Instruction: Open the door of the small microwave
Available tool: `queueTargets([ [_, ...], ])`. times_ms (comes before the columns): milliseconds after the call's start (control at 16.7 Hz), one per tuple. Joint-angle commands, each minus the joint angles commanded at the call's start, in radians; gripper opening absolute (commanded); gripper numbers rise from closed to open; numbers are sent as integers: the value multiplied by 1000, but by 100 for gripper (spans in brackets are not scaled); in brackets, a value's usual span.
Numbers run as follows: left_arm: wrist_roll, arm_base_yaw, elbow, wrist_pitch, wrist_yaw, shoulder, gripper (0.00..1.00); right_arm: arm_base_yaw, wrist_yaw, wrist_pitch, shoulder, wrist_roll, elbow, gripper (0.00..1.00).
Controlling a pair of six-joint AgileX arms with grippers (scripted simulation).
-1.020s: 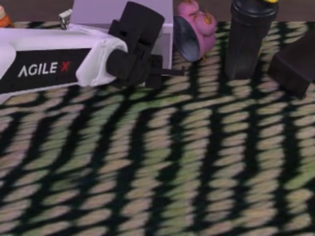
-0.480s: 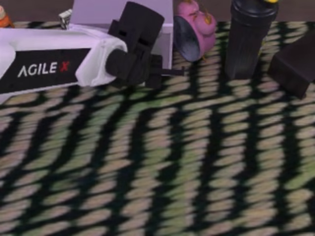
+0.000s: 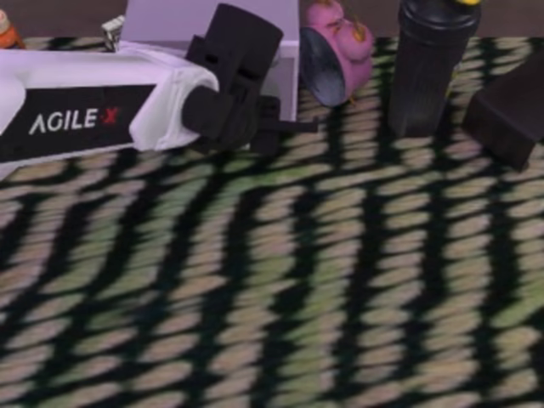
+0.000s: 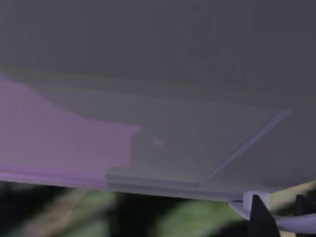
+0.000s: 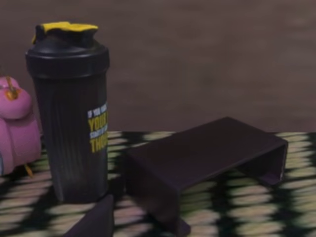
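Observation:
The small microwave (image 3: pixel 187 17) stands at the back of the table, left of centre, and my left arm covers most of it. My left gripper (image 3: pixel 280 121) is at the microwave's front right corner. In the left wrist view the door (image 4: pixel 173 128), with its greyish window, fills the picture from very close. The white handle (image 4: pixel 255 197) runs between my left gripper's (image 4: pixel 281 219) dark fingertips (image 4: pixel 259 219), which stand apart. Purple cavity colour shows beside the window. My right gripper (image 5: pixel 140 227) is out of the top view and parked; it is open, with one finger (image 5: pixel 94 222) showing.
A pink alarm clock (image 3: pixel 336 51) stands just right of the microwave. A black shaker bottle (image 3: pixel 429 68) with a yellow cap is farther right, then a dark low stand (image 3: pixel 510 110). Small items (image 3: pixel 112 32) lie at the back left. A patterned cloth (image 3: pixel 297 280) covers the table.
My left arm has shifted very slightly toward the left. Nothing else has moved.

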Motion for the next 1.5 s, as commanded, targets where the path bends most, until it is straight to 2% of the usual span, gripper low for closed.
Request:
queueTargets([
  [300, 46, 16, -45, 27, 28, -34, 0, 0, 0, 0, 0, 0, 0, 100],
  [1500, 47, 17, -47, 27, 29, -34, 0, 0, 0, 0, 0, 0, 0, 100],
])
